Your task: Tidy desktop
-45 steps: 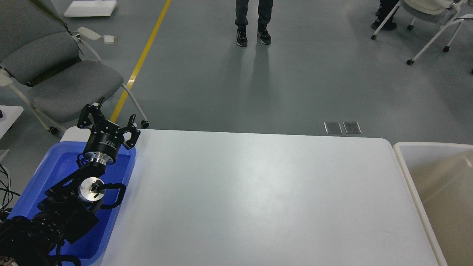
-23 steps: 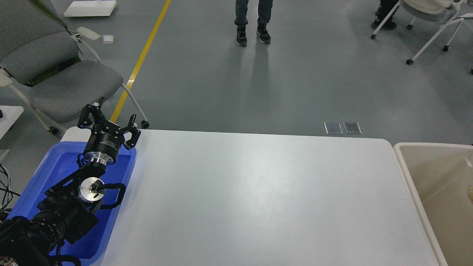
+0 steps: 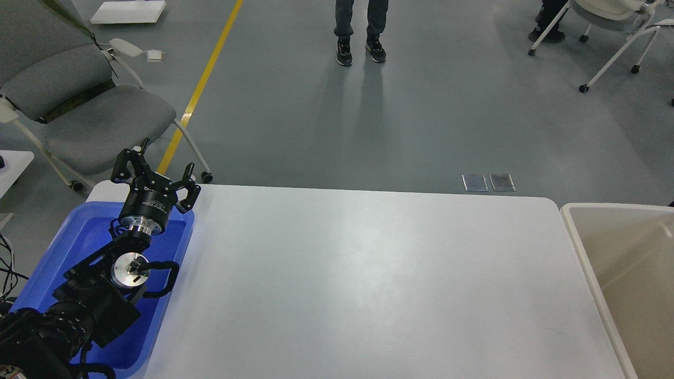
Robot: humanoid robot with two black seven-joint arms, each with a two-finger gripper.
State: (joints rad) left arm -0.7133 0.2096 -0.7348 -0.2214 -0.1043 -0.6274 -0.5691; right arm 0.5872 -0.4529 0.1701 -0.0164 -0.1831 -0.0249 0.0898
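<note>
The desktop (image 3: 368, 284) is a large white tabletop with rounded corners, and no loose object shows on its surface. My left gripper (image 3: 158, 160) is open and empty, its two fingers spread, held above the far end of the blue tray (image 3: 79, 237) at the desktop's left edge. My left arm runs from the lower left corner over the tray. My right arm and gripper are out of view.
A beige bin (image 3: 621, 263) stands past the desktop's right edge. A grey office chair (image 3: 79, 105) stands behind the tray. A person's legs (image 3: 360, 31) stand on the floor beyond the table. A white chair (image 3: 616, 31) is at the far right.
A pale shape inside the beige bin at the right edge has slid out of view. My left arm and gripper have not moved.
</note>
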